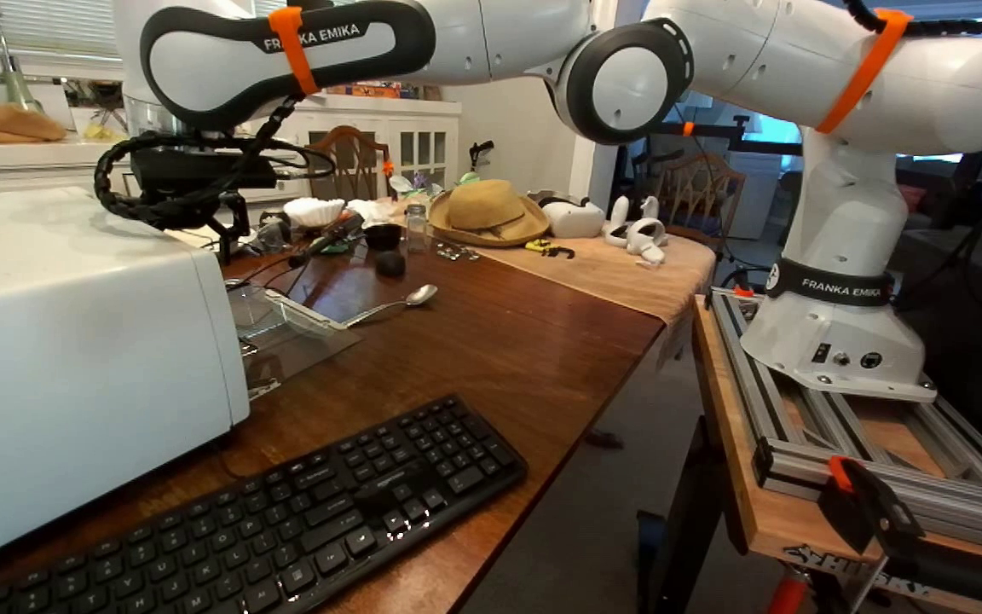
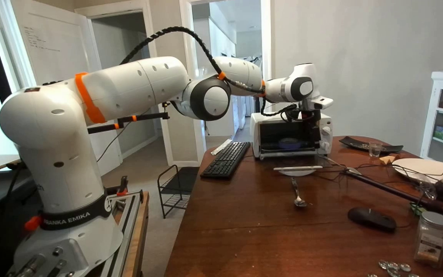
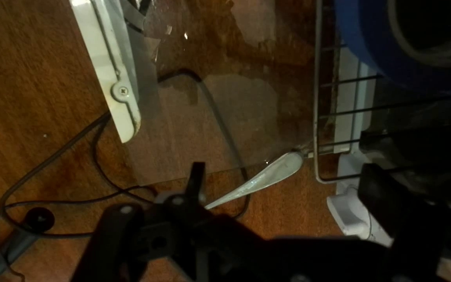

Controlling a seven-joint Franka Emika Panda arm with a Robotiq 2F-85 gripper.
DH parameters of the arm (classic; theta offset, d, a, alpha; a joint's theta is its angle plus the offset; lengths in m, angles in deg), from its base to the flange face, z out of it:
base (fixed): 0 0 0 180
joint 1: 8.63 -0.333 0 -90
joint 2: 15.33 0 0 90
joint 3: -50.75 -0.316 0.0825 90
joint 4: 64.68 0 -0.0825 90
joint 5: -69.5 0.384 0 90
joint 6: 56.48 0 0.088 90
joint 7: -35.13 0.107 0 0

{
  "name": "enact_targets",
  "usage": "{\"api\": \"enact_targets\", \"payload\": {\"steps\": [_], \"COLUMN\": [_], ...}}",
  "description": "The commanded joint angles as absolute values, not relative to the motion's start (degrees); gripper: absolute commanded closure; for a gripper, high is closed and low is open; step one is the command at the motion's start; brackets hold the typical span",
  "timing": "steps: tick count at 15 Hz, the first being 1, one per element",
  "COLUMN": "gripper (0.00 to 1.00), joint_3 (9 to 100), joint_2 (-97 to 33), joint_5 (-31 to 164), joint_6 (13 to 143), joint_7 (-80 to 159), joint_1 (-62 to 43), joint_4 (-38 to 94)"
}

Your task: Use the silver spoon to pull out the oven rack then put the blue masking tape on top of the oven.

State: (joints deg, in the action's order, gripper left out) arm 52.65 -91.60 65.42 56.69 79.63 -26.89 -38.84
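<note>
At the left of an exterior view, the white arm (image 2: 148, 82) rises beside a brown wooden table (image 2: 244, 231) and reaches across to the right. Next, on the tabletop, lies a black keyboard (image 2: 227, 159), its far end near the white oven (image 1: 86, 362), whose glass door (image 2: 297, 168) is folded down toward the wood. Inside, the blue masking tape (image 2: 289, 145) lies flat on the oven rack (image 3: 316, 117); the wrist view shows the rack's front bar standing just out past the oven's mouth, with the roll behind it. In front of the door's middle a silver spoon (image 2: 299, 201) rests on the table, handle toward the oven and bowl away from it; it shows in both exterior views. Farther right, the gripper (image 3: 284, 172) points down at the right side of the oven's opening, its fingers spread wide apart with nothing held between them. Through that gap, in the wrist view, shows the pale handle of a second spoon (image 3: 272, 173), its broad end close to the rack's corner; whether it touches the wire I cannot tell, nor which of the two spoons the job means. Beyond come a black tray (image 2: 371, 144) with a small glass (image 2: 375, 149) near it, a dark mouse (image 2: 372, 219) on the wood, a pale plate (image 2: 417, 166), and, last on the right, a lidded jar (image 2: 432, 238) standing upright near some clear beads (image 2: 392, 265).
</note>
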Motion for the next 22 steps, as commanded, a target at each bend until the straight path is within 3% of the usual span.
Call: {"api": "enact_targets", "payload": {"steps": [1, 6, 14, 22], "gripper": [0.0, 0.0, 0.0, 0.0], "joint_3": [53.4, 53.2, 49.6, 42.5], "joint_2": [-90.6, -89.7, -90.7, -92.9], "joint_5": [65.0, 65.2, 68.6, 75.0], "joint_6": [54.2, 46.6, 56.3, 52.1], "joint_7": [76.3, 62.5, 58.3, 46.4], "joint_1": [-27.2, -24.4, -23.9, -21.5], "joint_4": [-37.6, -38.1, -38.9, -39.5]}}
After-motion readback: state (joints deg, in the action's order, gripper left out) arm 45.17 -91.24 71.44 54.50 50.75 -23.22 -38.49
